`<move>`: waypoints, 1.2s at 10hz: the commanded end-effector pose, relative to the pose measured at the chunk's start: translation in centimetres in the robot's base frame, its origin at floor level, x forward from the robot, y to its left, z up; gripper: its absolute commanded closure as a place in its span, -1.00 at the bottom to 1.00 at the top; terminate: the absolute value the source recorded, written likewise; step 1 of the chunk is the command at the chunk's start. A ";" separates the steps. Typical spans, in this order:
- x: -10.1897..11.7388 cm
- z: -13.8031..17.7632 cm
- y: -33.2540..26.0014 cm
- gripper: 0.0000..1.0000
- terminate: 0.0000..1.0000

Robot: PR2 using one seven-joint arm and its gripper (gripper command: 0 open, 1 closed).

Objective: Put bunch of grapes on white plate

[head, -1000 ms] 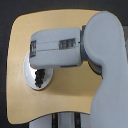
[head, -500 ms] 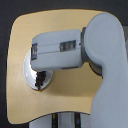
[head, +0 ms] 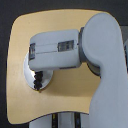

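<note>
Exterior view: the scene is seen from above, and much of the wooden table (head: pixel 60 30) is covered by the grey arm (head: pixel 102 60).
Gripper (head: pixel 36 76): hidden under the forearm casing – whether it is open or closed cannot be told.
White plate (head: pixel 26 70): lies at the table's left side, its left edge and lower part being shown beside and below the arm.
Bunch of grapes (head: pixel 37 80): a dark cluster is seen over the plate, just below the casing – held or already resting cannot be told.
Placement: the arm is judged to be reached over the plate so the grapes are set on it, not on bare wood.
</note>
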 end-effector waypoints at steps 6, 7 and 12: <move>1.3 3.7 0.6 -1.00 -1.00; 1.6 5.5 0.8 -1.00 -1.00; 4.0 13.5 -2.3 -1.00 -1.00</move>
